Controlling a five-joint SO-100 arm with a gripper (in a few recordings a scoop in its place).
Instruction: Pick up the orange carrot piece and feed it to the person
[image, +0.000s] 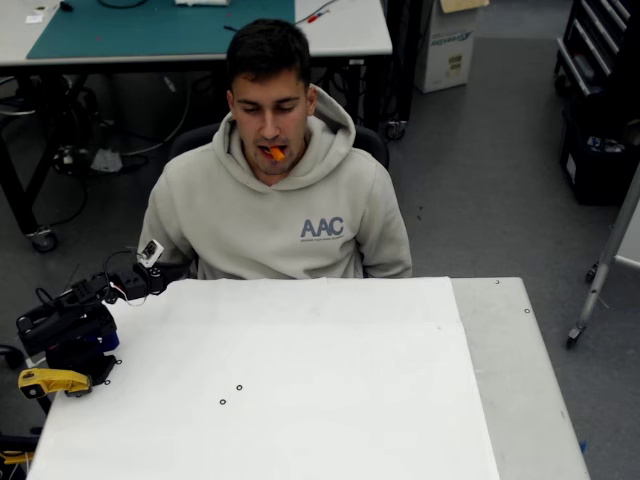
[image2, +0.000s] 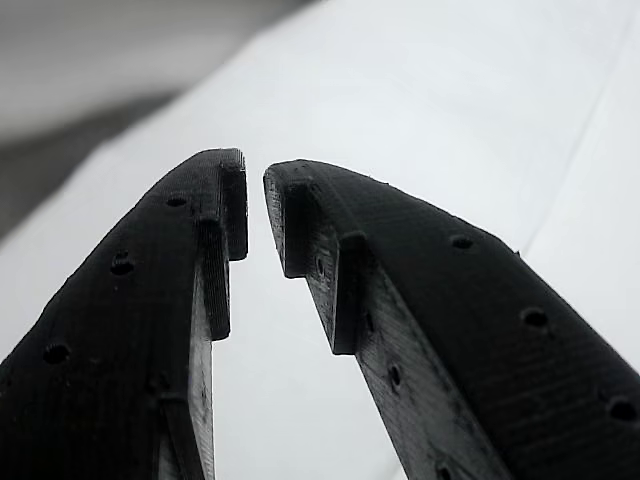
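Note:
The orange carrot piece (image: 276, 153) sits between the lips of the person (image: 285, 215), who is seated behind the far edge of the white table (image: 300, 400). My black arm is folded back at the table's left edge, and the gripper (image: 150, 282) is low by the table's far left corner, well away from the person's face. In the wrist view the gripper (image2: 255, 205) is shut: the two black fingertips (image2: 215, 200) stand almost together over the white surface, with only a thin gap and nothing held between them.
A yellow clamp (image: 50, 381) holds the arm's base at the left edge. Two small black rings (image: 231, 394) lie on the table. A desk with a teal mat (image: 150, 25) stands behind the person. A metal stand leg (image: 600, 270) is at the right.

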